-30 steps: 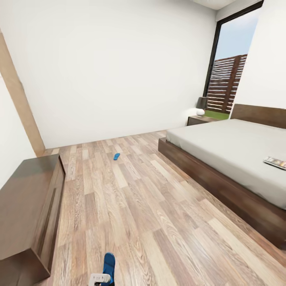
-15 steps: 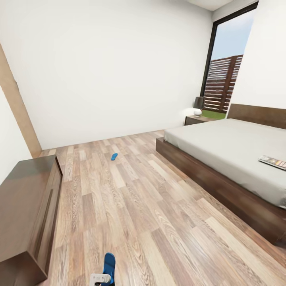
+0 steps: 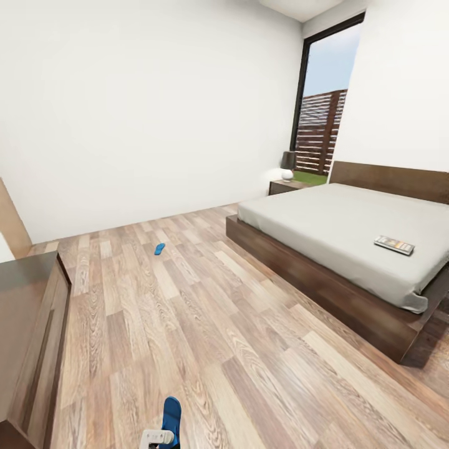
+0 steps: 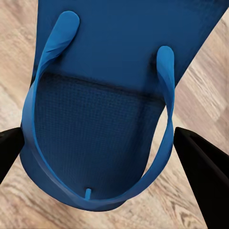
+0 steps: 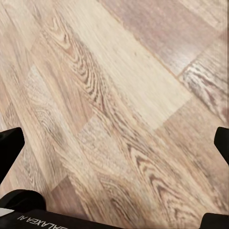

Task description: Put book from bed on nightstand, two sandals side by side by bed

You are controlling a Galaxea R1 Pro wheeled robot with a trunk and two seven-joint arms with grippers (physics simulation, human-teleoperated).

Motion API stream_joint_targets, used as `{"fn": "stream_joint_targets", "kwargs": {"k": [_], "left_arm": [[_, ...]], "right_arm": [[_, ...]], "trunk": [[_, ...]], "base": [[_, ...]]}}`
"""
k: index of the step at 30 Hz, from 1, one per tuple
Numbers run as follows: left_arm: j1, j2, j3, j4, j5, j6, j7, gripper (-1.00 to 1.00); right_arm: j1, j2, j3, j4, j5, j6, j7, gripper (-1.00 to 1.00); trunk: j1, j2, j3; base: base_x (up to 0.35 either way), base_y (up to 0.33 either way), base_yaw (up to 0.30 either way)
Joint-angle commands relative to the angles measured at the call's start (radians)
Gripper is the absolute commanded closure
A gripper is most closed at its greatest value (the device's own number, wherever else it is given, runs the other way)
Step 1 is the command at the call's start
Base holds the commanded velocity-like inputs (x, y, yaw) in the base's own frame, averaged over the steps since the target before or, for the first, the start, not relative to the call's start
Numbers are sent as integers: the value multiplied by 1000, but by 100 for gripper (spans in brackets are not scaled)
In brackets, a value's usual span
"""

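On the white mattress of the bed (image 3: 324,218), near its foot end, lies the book (image 3: 394,244). The dark nightstand (image 3: 284,186) stands beyond the bed by the window, with a lamp (image 3: 287,165) on it. One blue sandal (image 3: 159,249) lies on the plank floor far ahead, well apart from the bed. My left gripper (image 3: 159,436) is shut on the other sandal (image 3: 171,413) at the head view's lower edge. In the left wrist view that sandal (image 4: 105,119) sits strap side up between the black fingers (image 4: 202,171). My right gripper (image 5: 114,143) is open over bare floor.
A long low dark wooden cabinet (image 3: 28,324) runs along the left wall, with a light wooden door frame (image 3: 11,218) behind it. A tall dark-framed window (image 3: 321,118) fills the far corner. Wide plank floor (image 3: 206,312) lies between cabinet and bed.
The whole head view has shifted: bed, book, nightstand and far sandal all sit further left, and the bed's foot corner now shows. The sandal stays held in my left gripper.
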Motion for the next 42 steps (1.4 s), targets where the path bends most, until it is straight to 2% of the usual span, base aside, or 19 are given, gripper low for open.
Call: {"fn": "stream_joint_targets", "kwargs": {"k": [1, 17, 42], "left_arm": [[0, -1, 8, 0, -11, -4, -3, 100], [0, -1, 8, 0, -11, -4, -3, 100], [0, -5, 8, 0, -10, -4, -3, 100]], "right_arm": [[-1, 0, -4, 0, -8, 10, 5, -100], [-1, 0, -3, 0, -8, 10, 5, -100], [-1, 0, -3, 0, -8, 10, 5, -100]], "trunk": [[0, 0, -1], [0, 0, -3], [0, 0, -41]], "base": [[0, 0, -40], [0, 0, -6], [0, 0, 0]]}}
